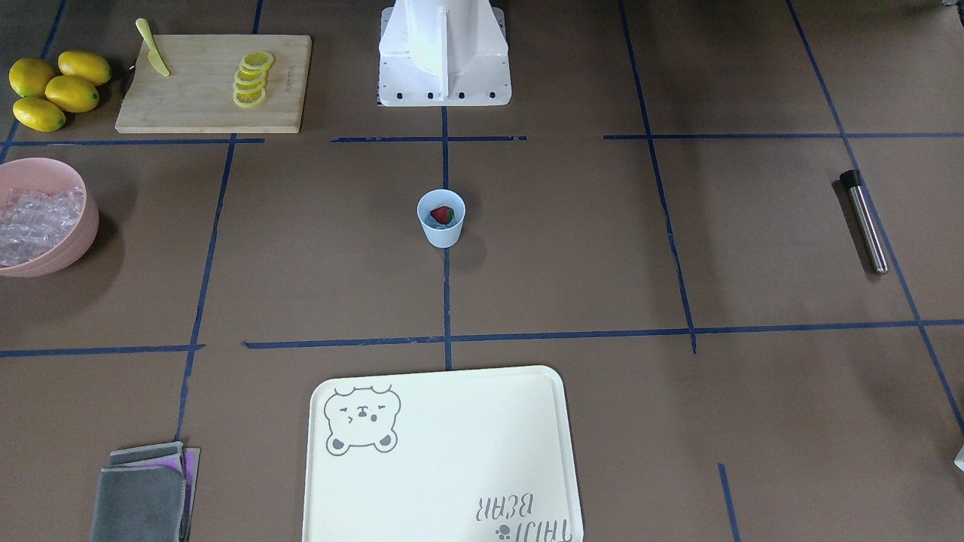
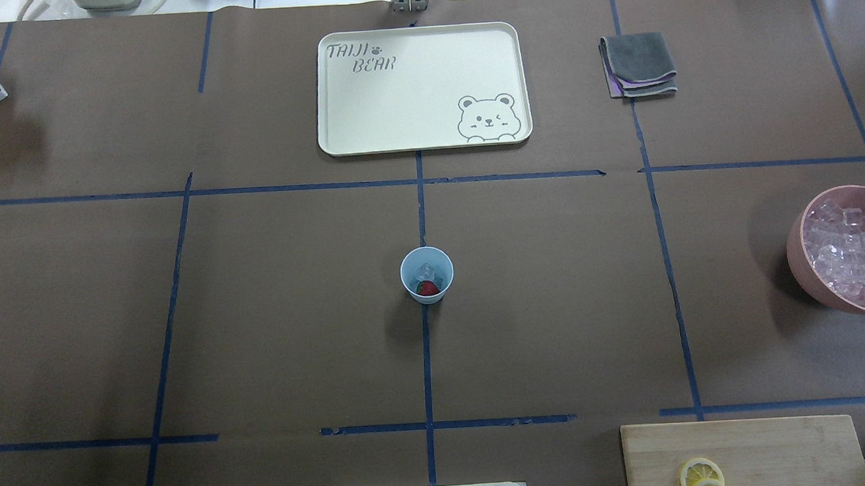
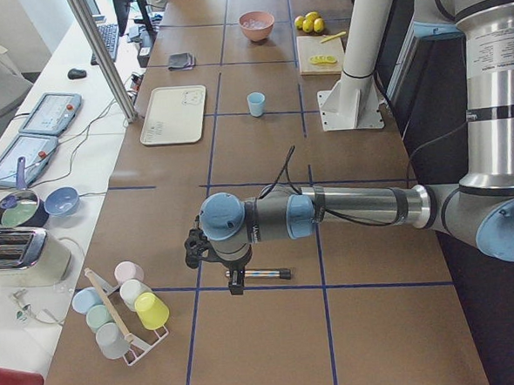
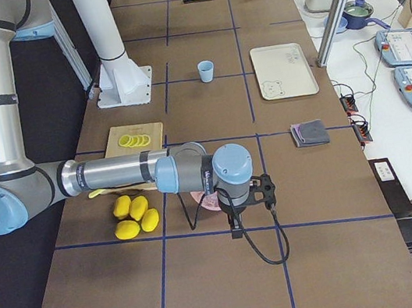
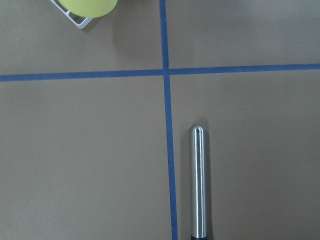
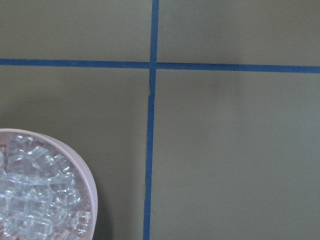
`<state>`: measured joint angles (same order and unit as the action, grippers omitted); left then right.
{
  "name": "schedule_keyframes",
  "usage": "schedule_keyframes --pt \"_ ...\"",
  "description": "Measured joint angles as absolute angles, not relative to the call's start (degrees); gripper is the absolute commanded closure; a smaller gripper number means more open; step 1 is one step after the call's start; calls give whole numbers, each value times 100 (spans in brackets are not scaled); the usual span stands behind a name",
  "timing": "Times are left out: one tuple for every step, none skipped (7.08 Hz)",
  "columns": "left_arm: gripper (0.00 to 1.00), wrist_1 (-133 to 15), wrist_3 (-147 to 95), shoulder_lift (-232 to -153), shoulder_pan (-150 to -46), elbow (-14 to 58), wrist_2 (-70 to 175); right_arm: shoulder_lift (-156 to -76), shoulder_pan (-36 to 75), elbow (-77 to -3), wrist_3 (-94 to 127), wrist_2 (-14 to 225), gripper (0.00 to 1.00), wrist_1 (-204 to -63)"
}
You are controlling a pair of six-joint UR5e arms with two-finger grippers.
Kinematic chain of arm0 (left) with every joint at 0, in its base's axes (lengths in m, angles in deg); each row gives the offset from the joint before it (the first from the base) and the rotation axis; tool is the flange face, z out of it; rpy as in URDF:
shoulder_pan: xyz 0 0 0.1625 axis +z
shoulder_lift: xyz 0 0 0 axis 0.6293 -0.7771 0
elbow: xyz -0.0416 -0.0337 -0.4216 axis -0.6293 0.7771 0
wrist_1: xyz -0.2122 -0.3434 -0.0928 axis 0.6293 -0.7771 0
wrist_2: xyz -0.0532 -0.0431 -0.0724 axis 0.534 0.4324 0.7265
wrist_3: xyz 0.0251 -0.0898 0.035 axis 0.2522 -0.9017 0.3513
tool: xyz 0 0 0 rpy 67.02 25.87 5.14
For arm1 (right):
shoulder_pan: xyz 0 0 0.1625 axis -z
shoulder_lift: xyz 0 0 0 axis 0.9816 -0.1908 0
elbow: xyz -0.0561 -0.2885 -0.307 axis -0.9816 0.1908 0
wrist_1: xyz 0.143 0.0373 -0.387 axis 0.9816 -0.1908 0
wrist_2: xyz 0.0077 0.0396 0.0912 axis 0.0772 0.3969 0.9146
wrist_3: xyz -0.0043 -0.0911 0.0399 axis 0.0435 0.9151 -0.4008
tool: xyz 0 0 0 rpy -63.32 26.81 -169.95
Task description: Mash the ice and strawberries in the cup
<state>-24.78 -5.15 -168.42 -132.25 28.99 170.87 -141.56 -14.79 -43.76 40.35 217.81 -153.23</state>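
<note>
The pale blue cup (image 1: 441, 230) stands at the table's centre and also shows in the overhead view (image 2: 410, 281). Inside it lie a red strawberry (image 1: 443, 215) and some clear ice (image 2: 426, 271). A steel muddler with a black end (image 1: 864, 220) lies flat on the table's left end. My left gripper (image 3: 236, 284) hangs well above it, and the left wrist view shows the rod (image 5: 198, 185) below. My right gripper (image 4: 236, 232) hovers beside the pink bowl (image 2: 795, 246) of ice cubes (image 6: 35, 200). I cannot tell whether either gripper is open or shut.
A cutting board (image 1: 196, 105) holds lemon slices (image 1: 252, 77) and a yellow knife (image 1: 153, 58), with whole lemons (image 1: 56, 89) beside it. A cream tray (image 1: 440, 459) and a folded grey cloth (image 1: 143, 493) lie on the far side. A cup rack (image 3: 124, 310) stands near the muddler.
</note>
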Motion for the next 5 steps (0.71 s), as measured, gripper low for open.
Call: schedule_keyframes --pt "0 -2436 -766 -16865 -13224 2911 17106 -14125 -1497 -4317 4082 21776 0 -15327" --pt "0 -2435 -954 -16881 -13217 2926 17106 -14065 -1501 -4295 4090 21769 0 -15328" --pt "0 -2442 -1028 -16878 -13208 2934 17085 -14006 -1503 -4292 4093 21764 0 -15328" --pt "0 -2458 -1037 -16863 -13192 2949 17058 -13971 -1504 -4295 4117 21751 0 -15324" --pt "0 -2465 -1031 -16851 -13180 2982 17045 -13970 -1504 -4302 4148 21683 0 -15310"
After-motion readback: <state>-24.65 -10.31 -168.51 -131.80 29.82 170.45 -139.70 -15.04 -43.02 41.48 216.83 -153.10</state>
